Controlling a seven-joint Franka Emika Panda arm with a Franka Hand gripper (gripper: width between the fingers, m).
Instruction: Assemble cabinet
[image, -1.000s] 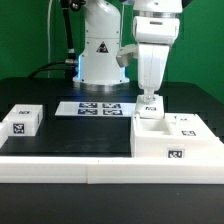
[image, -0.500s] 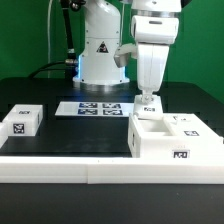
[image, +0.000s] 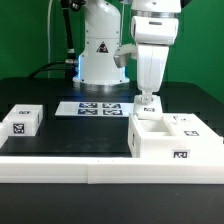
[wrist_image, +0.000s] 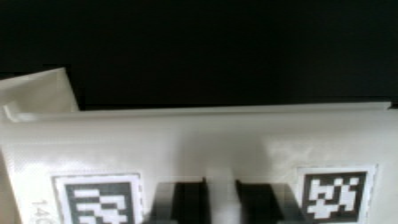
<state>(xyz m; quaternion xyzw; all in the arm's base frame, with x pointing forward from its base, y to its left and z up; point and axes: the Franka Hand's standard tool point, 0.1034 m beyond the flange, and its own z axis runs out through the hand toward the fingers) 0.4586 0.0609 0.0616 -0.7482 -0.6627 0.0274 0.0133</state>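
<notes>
The cabinet (image: 175, 140), a large white box with open compartments and marker tags, lies at the exterior view's right against the white front ledge. My gripper (image: 149, 101) stands upright over its back left corner, fingers down on the raised grip of a tagged white panel. In the wrist view the cabinet (wrist_image: 196, 140) fills the lower part of the picture with a tag on either side. The dark fingers (wrist_image: 183, 203) stand close together, with a thin white strip of that grip between them at the gripper (wrist_image: 217, 200). The gripper is shut on that grip.
A small white tagged block (image: 22, 120) lies at the exterior view's left. The marker board (image: 95, 108) lies flat in front of the robot base (image: 100, 55). A long white ledge (image: 60, 165) runs along the front of the black table.
Between one second and half a second ago the cabinet turned a little and my gripper shifted slightly toward the exterior view's left. Nothing has visibly moved since.
</notes>
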